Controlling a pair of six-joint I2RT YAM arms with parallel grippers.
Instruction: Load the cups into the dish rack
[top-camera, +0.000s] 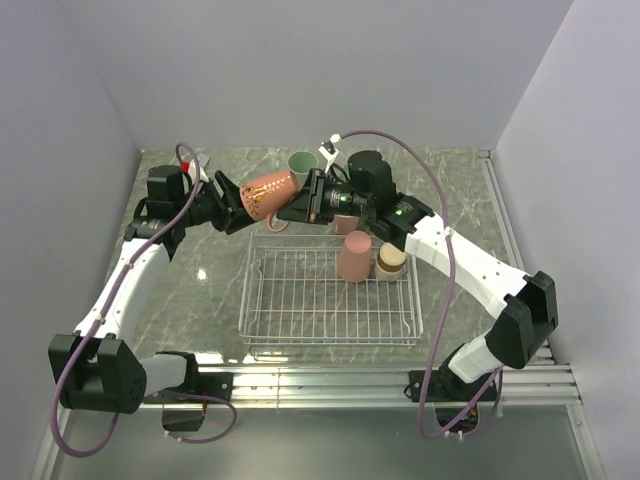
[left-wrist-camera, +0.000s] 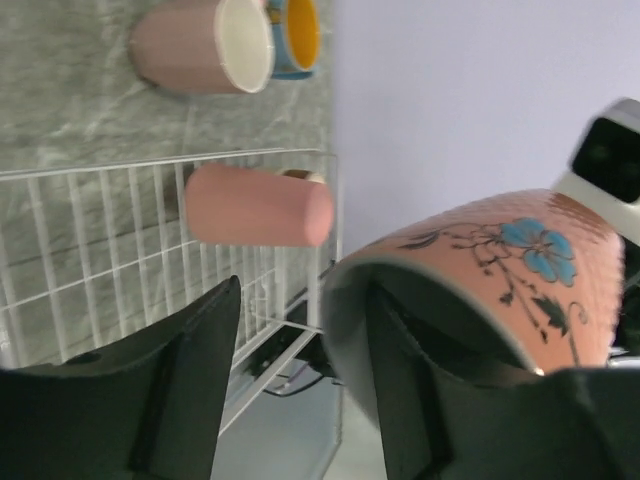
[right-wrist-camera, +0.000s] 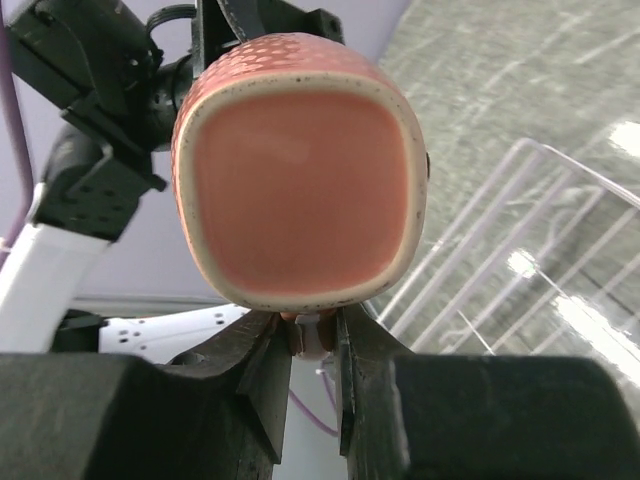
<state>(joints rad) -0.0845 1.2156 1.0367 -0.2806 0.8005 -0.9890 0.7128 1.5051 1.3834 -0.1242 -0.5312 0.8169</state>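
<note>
A salmon mug (top-camera: 268, 192) with a blue flower mark hangs on its side in the air above the far edge of the white wire dish rack (top-camera: 330, 343). My right gripper (top-camera: 300, 208) is shut on its handle; in the right wrist view the mug's base (right-wrist-camera: 300, 180) sits just above the closed gripper (right-wrist-camera: 312, 335). My left gripper (top-camera: 232, 200) is open at the mug's mouth. In the left wrist view one finger (left-wrist-camera: 400, 380) is inside the rim of the mug (left-wrist-camera: 480, 260) and the other stands well apart. A pink cup (top-camera: 354, 256) stands upside down in the rack.
A beige-brown cup (top-camera: 390, 262) stands at the rack's far right next to the pink cup. A sage green cup (top-camera: 302, 163) stands on the table behind the mug. The left wrist view shows another pink cup (left-wrist-camera: 200, 45) and a blue cup (left-wrist-camera: 300, 35) beyond the rack's rim (left-wrist-camera: 100, 170).
</note>
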